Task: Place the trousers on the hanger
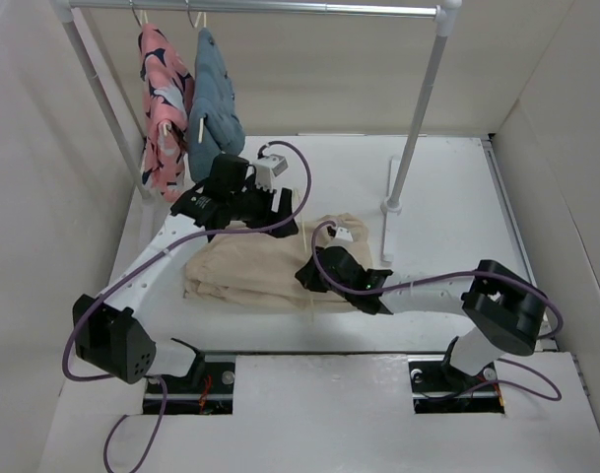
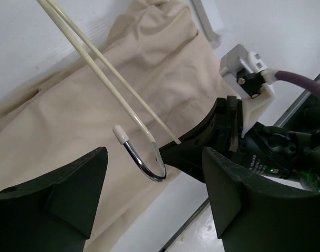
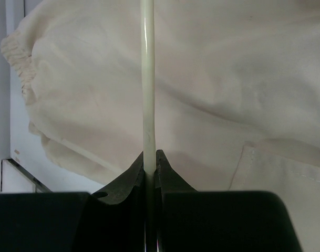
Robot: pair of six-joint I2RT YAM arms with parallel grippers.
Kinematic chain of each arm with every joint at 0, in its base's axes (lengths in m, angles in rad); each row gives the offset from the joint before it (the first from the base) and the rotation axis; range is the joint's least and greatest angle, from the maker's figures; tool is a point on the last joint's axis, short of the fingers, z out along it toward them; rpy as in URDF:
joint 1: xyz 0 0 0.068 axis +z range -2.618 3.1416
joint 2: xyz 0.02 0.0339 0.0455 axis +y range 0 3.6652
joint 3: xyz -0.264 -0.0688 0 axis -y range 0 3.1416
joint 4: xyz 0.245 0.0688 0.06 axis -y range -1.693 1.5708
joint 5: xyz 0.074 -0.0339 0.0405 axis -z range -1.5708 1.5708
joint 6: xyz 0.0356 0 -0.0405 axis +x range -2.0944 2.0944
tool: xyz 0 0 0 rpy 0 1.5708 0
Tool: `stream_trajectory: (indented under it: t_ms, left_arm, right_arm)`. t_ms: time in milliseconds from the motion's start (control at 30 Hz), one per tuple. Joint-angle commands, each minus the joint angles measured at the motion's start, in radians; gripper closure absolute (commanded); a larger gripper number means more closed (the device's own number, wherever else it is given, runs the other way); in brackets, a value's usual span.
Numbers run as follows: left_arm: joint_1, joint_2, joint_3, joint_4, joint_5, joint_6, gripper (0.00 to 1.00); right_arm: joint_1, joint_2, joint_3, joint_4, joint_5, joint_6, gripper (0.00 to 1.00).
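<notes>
Hanger (image 3: 147, 79) pinched by right gripper (image 3: 151, 160) over trousers (image 3: 244, 79); left gripper (image 2: 154, 184) spread wide.

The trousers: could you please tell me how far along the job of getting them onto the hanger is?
Done: the right gripper has its jaws shut on a bar of the hanger. In hand: the left gripper, jaws open, hovers by the hook. Left: the trousers lie folded on the table under the hanger, not draped over it.
</notes>
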Motion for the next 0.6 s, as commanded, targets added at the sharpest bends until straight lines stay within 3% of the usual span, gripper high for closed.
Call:
stream_trajectory:
  t_ms: [0, 100, 133, 267, 400, 567]
  left_arm:
    - [-0.006, 0.002, -0.029, 0.023, -0.019, 0.001, 0.31]
    - [-0.006, 0.011, -0.038, 0.024, -0.029, 0.001, 0.45]
    - [-0.006, 0.024, -0.038, 0.024, -0.038, 0.001, 0.58]
    - [-0.006, 0.033, -0.038, 0.044, -0.065, 0.001, 0.83]
    - [-0.006, 0.042, -0.029, 0.033, -0.065, 0.001, 1.00]
    - [0.003, 0.042, -0.058, 0.022, -0.075, -0.031, 1.00]
  right_arm:
    - [0.017, 0.011, 0.051, 0.079, 0.004, 0.008, 1.00]
    - [0.017, 0.029, 0.061, 0.079, 0.004, 0.008, 1.00]
    - [0.017, 0.030, 0.061, 0.079, 0.004, 0.008, 1.00]
    - [0.017, 0.048, 0.081, 0.090, -0.026, -0.025, 1.00]
    - [0.017, 0.057, 0.071, 0.108, -0.036, -0.035, 1.00]
    - [0.017, 0.079, 0.090, 0.108, -0.094, -0.106, 1.00]
